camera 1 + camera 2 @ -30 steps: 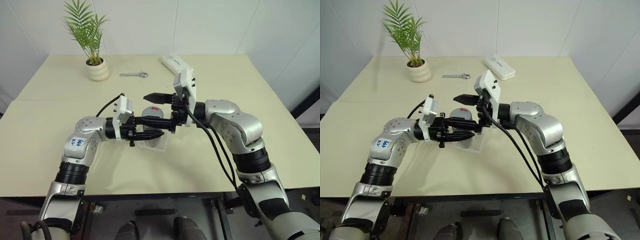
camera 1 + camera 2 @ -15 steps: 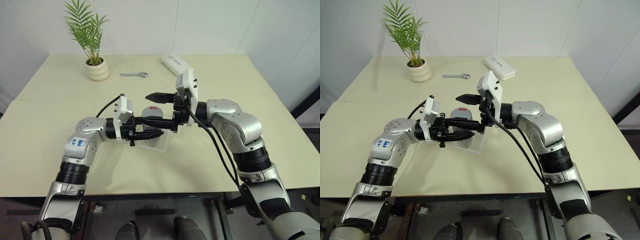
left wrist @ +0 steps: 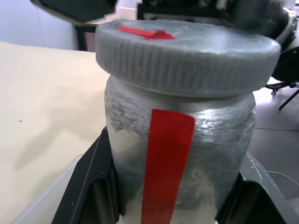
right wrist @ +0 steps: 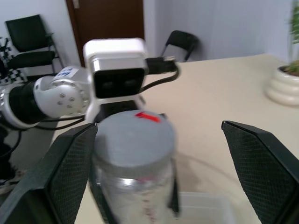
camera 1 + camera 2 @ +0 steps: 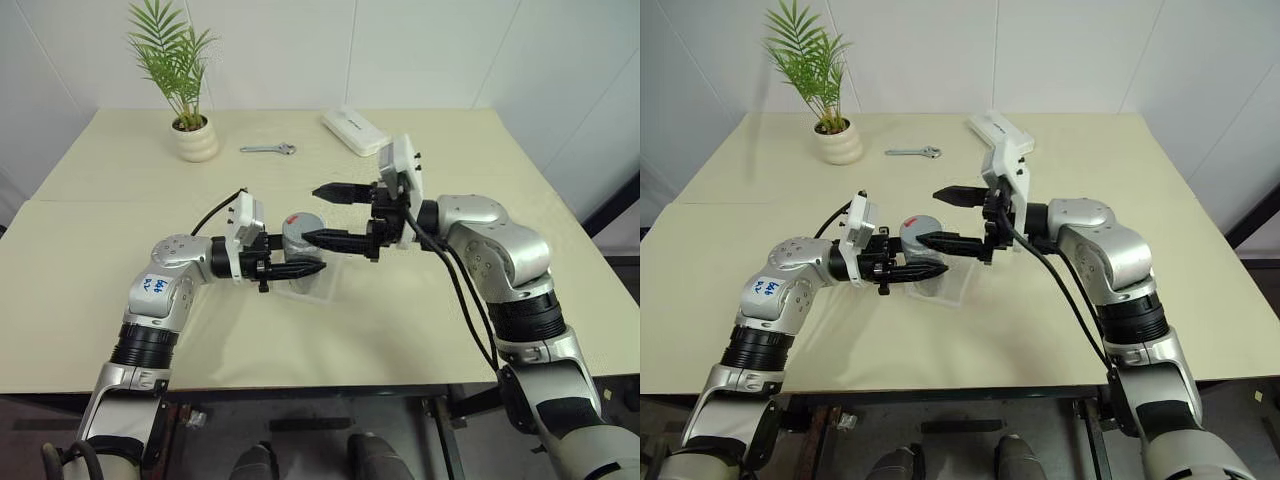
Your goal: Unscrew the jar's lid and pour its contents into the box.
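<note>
Silvery-grey cylindrical jar (image 5: 301, 236), red-striped, clamped in left end effector (image 5: 300, 268) above clear plastic box (image 5: 318, 288). Right end effector (image 5: 330, 213) wide. Ribbed grey lid (image 3: 187, 49): rigid, grippy; grasp by rim.

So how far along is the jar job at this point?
Early. The left gripper holds the jar above the box. The lid is still on; the right gripper is beside it, jaws open, touching nothing. Unscrewing and pouring remain.
</note>
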Robot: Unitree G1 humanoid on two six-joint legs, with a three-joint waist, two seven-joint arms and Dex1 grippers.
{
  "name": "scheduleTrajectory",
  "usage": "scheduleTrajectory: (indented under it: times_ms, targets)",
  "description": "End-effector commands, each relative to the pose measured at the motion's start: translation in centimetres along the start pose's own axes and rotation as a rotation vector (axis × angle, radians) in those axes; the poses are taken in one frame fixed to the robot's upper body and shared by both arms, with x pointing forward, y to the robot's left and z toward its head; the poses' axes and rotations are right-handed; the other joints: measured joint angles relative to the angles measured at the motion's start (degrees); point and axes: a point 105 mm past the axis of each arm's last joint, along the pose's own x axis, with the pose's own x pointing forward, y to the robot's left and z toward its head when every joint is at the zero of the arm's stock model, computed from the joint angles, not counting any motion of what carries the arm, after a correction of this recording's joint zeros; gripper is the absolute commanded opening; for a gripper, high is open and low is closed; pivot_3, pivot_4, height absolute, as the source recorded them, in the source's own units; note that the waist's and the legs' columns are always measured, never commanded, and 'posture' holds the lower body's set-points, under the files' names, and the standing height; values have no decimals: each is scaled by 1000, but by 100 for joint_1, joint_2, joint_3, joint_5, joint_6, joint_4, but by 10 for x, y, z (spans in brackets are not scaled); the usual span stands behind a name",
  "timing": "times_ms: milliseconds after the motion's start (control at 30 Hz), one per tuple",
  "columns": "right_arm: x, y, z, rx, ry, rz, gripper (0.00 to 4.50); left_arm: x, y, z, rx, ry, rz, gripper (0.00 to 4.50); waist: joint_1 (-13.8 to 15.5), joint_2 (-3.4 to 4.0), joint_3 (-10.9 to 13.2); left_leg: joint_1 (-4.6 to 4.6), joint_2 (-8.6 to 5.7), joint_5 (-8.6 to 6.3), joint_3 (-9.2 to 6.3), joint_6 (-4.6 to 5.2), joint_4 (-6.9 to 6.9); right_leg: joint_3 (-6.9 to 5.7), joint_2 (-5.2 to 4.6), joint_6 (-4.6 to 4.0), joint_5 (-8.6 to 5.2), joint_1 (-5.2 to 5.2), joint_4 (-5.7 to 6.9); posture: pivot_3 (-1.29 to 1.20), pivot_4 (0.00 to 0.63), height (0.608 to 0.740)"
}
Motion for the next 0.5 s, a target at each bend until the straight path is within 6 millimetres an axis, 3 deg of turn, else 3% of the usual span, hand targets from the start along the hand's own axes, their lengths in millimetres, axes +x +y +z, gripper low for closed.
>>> scheduleTrajectory:
  times_ms: [33, 233, 367, 500]
  targets:
    - [-6, -1, 6, -8, -25, -7, 4474, 1, -3, 16, 74, -23, -27, 1931, -6, 0, 0, 0, 0, 0, 0, 0, 0, 0, 0, 0, 0, 0, 0, 0, 150, 740]
    - [-8, 23, 21, 38, -107, 132, 4474, 0, -2, 15, 75, -18, -23, 1931, -2, 0, 0, 0, 0, 0, 0, 0, 0, 0, 0, 0, 0, 0, 0, 0, 150, 740]
    - [-2, 21, 34, 40, -144, 116, 4474, -1, -2, 15, 75, -17, -21, 1931, -9, 0, 0, 1, 0, 0, 0, 0, 0, 0, 0, 0, 0, 0, 3, 0, 150, 740]
    - [9, 18, 28, 30, -85, 89, 4474, 0, -2, 15, 76, -16, -22, 1931, -7, 0, 0, 1, 0, 0, 0, 0, 2, 0, 0, 0, 0, -1, 7, 0, 150, 740]
